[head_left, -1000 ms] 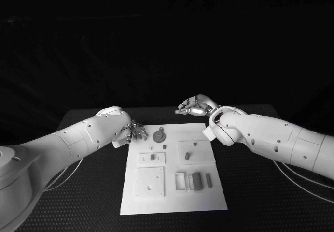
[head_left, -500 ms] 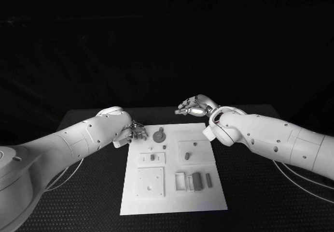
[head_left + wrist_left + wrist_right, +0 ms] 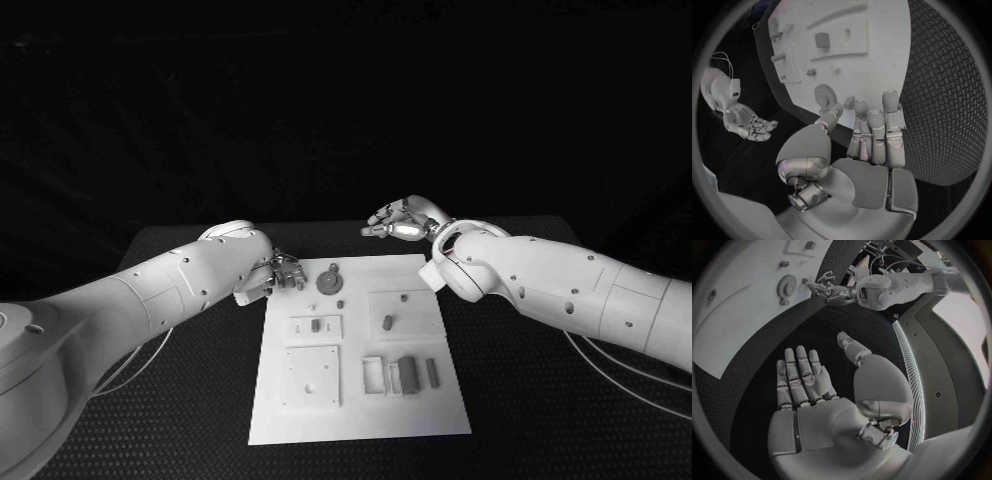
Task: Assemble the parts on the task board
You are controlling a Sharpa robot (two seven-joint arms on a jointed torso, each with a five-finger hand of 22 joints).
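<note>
Head view had the task board (image 3: 361, 350), a white plate, lying lengthwise in the middle of the black table (image 3: 548, 400). Left hand (image 3: 277, 272) sat at the board's far left corner, fingers pointing at the gear-shaped part (image 3: 330, 284) there, not touching it as far as could be seen. Right hand (image 3: 397, 218) hovered past the board's far edge, above the table, well apart from any part.

Parts on the board: the gear at the far left, a small peg (image 3: 388, 322) in the raised square on the right, a short piece (image 3: 315, 324) in the small plate on the left, and two dark bars (image 3: 410, 373) next to a white slotted holder near the middle right.

Left wrist view showed the left hand (image 3: 870, 135) with fingers partly curled and close together, thumb off to the side, nothing held; fingertips lay just beside the gear (image 3: 824, 93) over the board edge. Right wrist view showed the right hand (image 3: 804, 375) flat, fingers extended, palm bare, holding nothing, over dark table just off the board (image 3: 748, 315). The left hand (image 3: 826, 287) appeared beyond it near the gear (image 3: 787, 285).
</note>
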